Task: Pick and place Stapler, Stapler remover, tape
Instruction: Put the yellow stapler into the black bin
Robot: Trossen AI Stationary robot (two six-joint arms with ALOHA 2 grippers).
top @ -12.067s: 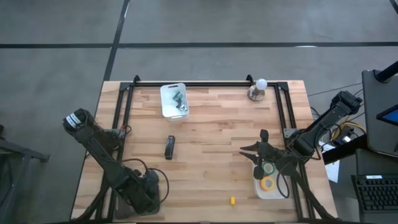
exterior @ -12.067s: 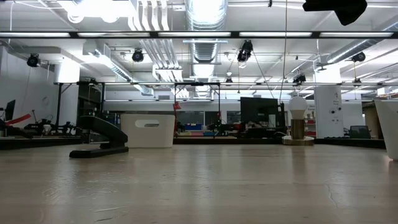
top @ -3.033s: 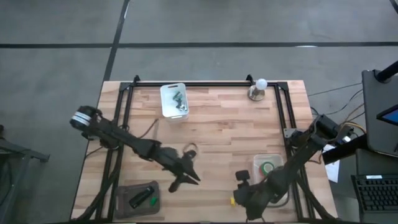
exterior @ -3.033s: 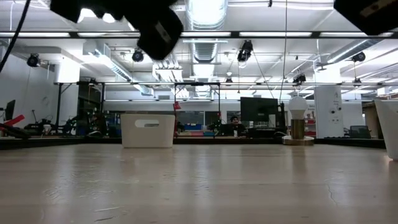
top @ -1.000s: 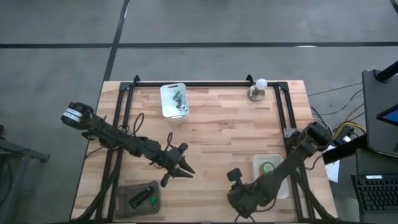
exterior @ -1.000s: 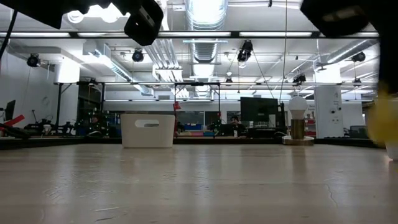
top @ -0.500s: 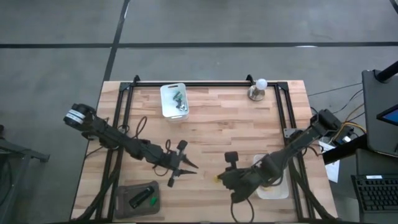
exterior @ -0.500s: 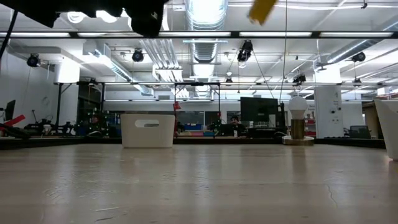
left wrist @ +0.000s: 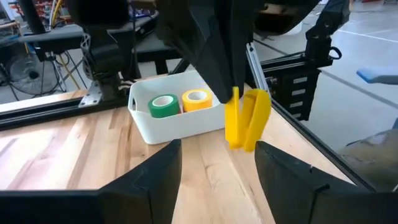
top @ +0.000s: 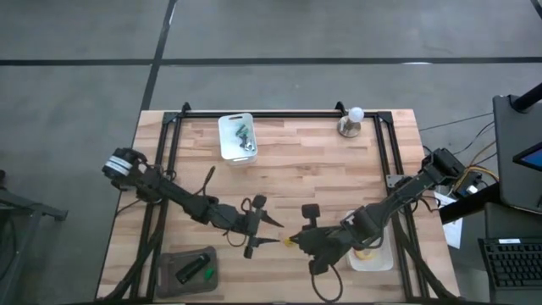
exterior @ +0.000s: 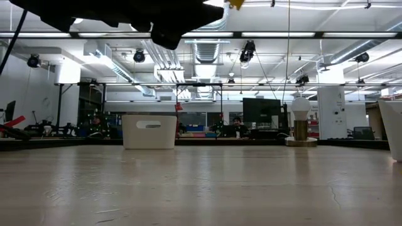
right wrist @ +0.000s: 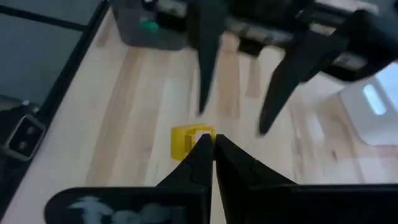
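Note:
My right gripper (top: 293,241) hovers over the middle of the table, shut on a small yellow staple remover (left wrist: 247,118), which also shows in the right wrist view (right wrist: 185,140) and at the top edge of the low view (exterior: 237,3). My left gripper (top: 269,230) is open and faces it from the left, its fingers (right wrist: 208,56) standing apart on either side without touching. The black stapler (top: 190,268) lies in a grey tray at the near left. A green tape roll (left wrist: 163,104) and a yellow tape roll (left wrist: 196,98) sit in a white tray (left wrist: 180,124). My right gripper pinches the yellow staple remover between its two fingers (left wrist: 221,56), by the end that faces the gripper (right wrist: 200,138). The fingers come from the table's right, slanting down. The remover is lifted clear of the table and sticks out beyond the fingertips toward my left gripper.
A white bin (top: 237,135) with small items stands at the far edge, and a light bulb on a base (top: 350,121) stands far right. The grey tray (top: 174,258) is near left; the white tray (top: 377,258) is near right, partly under my right arm. Black rails frame the table.
My right gripper has risen from the near edge and moved toward the table's middle and left, carrying the yellow staple remover. My left gripper has moved right toward it, staying open.

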